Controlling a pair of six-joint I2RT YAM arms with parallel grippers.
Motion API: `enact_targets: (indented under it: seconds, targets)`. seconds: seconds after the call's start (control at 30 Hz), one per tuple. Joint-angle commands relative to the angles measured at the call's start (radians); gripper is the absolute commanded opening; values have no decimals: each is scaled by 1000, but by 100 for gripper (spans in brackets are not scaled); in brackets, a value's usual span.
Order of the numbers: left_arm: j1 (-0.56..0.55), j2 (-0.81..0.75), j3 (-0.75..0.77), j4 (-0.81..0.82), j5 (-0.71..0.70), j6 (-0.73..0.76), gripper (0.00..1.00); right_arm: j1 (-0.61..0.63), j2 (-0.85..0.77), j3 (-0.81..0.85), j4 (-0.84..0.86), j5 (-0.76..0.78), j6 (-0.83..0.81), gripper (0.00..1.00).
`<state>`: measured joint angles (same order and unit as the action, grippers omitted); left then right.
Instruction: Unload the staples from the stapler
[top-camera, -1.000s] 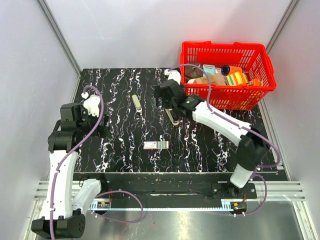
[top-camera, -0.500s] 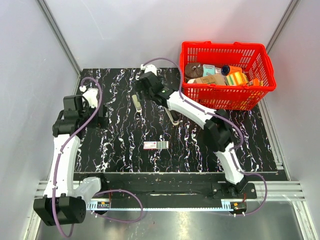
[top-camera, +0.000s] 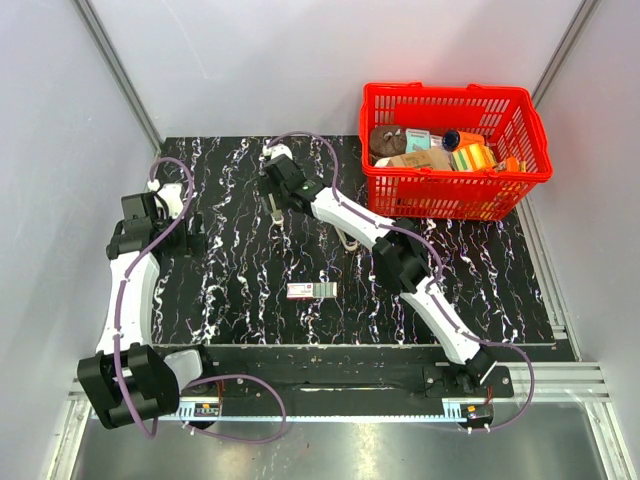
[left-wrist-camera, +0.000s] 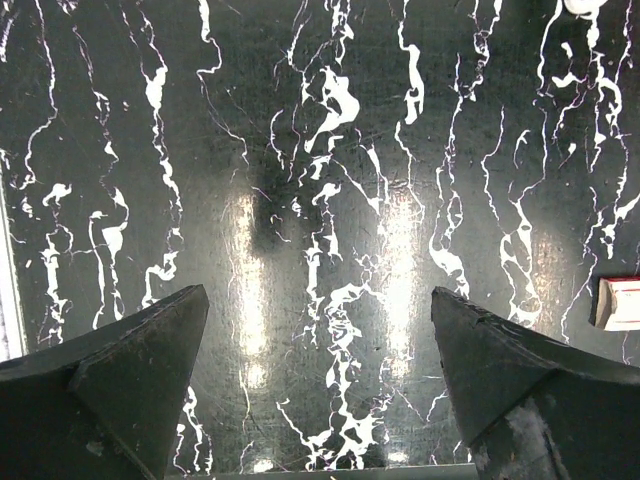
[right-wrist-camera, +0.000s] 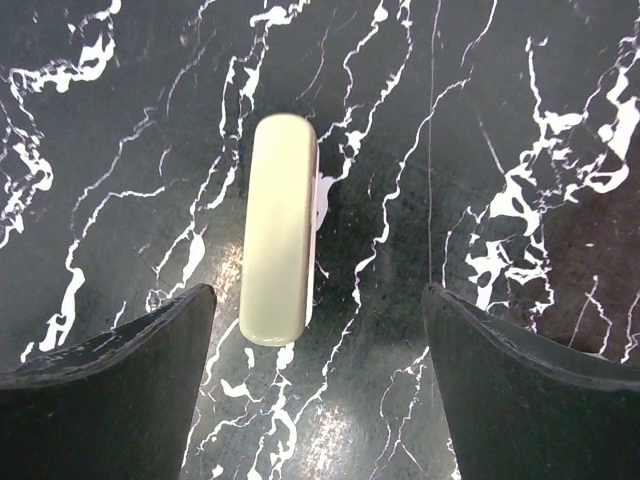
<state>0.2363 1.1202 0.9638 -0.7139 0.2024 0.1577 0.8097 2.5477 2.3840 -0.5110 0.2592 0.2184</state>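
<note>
Hovering wide open above the counter (top-camera: 240, 290), the right tool (right-wrist-camera: 318, 293) is framing the cream stapler (right-wrist-camera: 280, 228), which is lying flat toward the far edge. It is looking rigid, light and probably slick, so a pinch across its narrow sides at mid-length would suit. The left tool (left-wrist-camera: 318, 292) is hanging open, well apart.

Overhead; downward wrist close-ups; stapler (right-wrist-camera: 280, 228) shared

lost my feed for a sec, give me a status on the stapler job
Left gripper open, empty, over the table. Right gripper open above the stapler, not touching. It lies flat. Nothing in the way.
</note>
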Motion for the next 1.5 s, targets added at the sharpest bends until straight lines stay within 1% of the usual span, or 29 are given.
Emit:
enact_targets:
  seconds: [0.0, 0.1, 0.3, 0.37, 0.43, 0.53, 0.63, 0.73, 0.93, 1.07, 1.17, 1.4, 1.47]
  targets:
    - [6, -8, -23, 77, 2, 8, 99, 14, 2, 46, 14, -66, 21, 88]
    - [6, -17, -43, 91, -29, 23, 99, 22, 0, 34, 43, -106, 36, 86]
    - [6, -25, -66, 100, -55, 49, 99, 42, 46, 90, 13, -94, 35, 83]
    - [6, -28, -74, 102, -55, 51, 99, 43, 63, 106, 0, -84, 32, 80]
    - [6, -33, -83, 106, -54, 51, 99, 45, 69, 107, -1, -66, 33, 77]
    - [6, -37, -91, 110, -55, 54, 99, 46, 77, 106, 2, -49, 27, 68]
    - [5, -39, -96, 110, -52, 59, 99, 49, 80, 103, 5, -38, 26, 64]
    - [6, -46, -99, 114, -52, 60, 99, 51, 82, 99, 5, -26, 21, 58]
    - [6, -68, -117, 122, -60, 62, 99, 51, 78, 83, 6, -14, 19, 53]
    - [6, -88, -125, 120, -60, 72, 99, 51, 85, 83, 5, -15, 32, 45]
    - [6, -97, -126, 114, -61, 80, 99, 51, 91, 84, 3, -23, 41, 45]
    - [6, -128, -125, 91, -55, 91, 99, 51, 105, 84, -20, -6, 68, 55]
    - [6, -137, -128, 88, -61, 97, 99, 51, 102, 80, -21, -2, 73, 55]
